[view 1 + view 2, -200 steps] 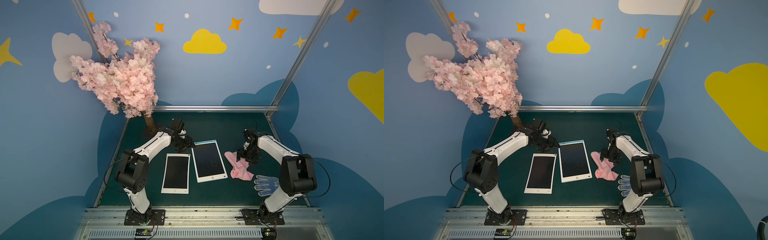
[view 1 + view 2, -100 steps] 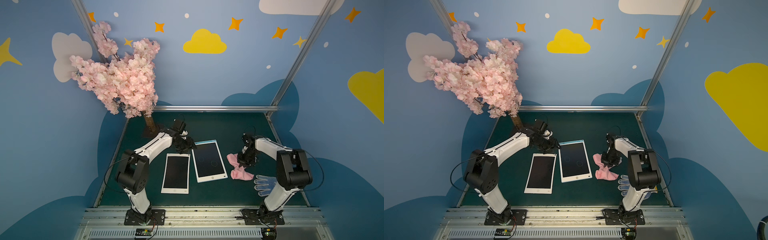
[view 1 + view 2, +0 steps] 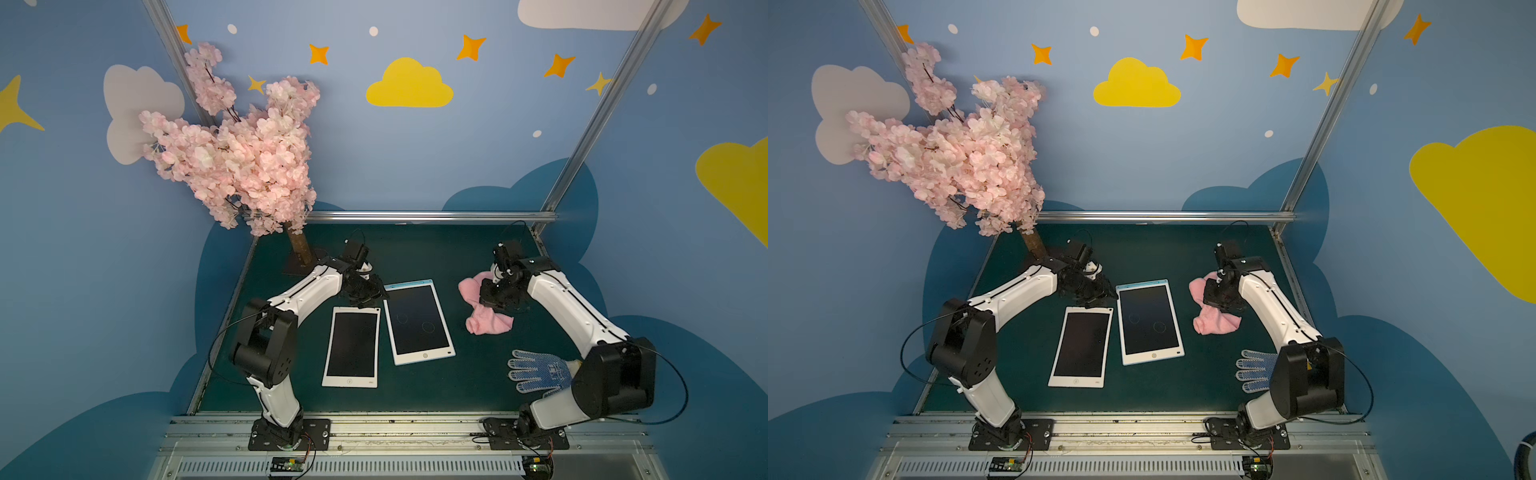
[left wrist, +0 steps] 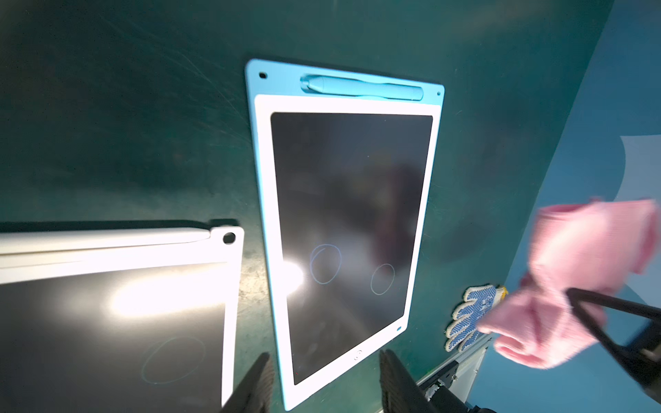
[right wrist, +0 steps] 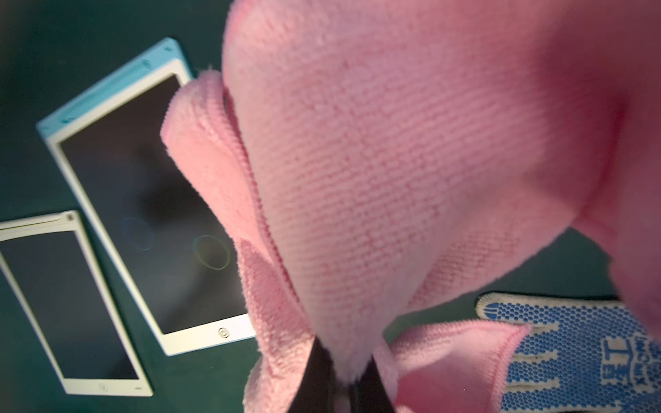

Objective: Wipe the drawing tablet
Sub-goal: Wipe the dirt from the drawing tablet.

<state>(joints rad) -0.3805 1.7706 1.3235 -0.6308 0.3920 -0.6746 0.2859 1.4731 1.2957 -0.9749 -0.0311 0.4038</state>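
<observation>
- While the right gripper (image 5: 343, 382) pinches a fold of the pink cloth (image 3: 484, 324), jaws closed on it, the step in hand looks like fetching the wiper.
- The blue-edged drawing tablet (image 3: 417, 322) lies flat mid-mat, near the cloth, with 2 faint circles on its screen.
- Next, the cloth needs carrying over that screen and pressing lightly.
- The left gripper (image 4: 323, 377) hovers by the tablet's far corner, jaws part-open and empty.
- A white tablet (image 3: 352, 347) and a dotted glove (image 3: 536, 370) share the dark green mat (image 3: 415, 253); blue cloud-painted walls (image 3: 415, 158) and a blossom tree (image 3: 241, 166) enclose it.
</observation>
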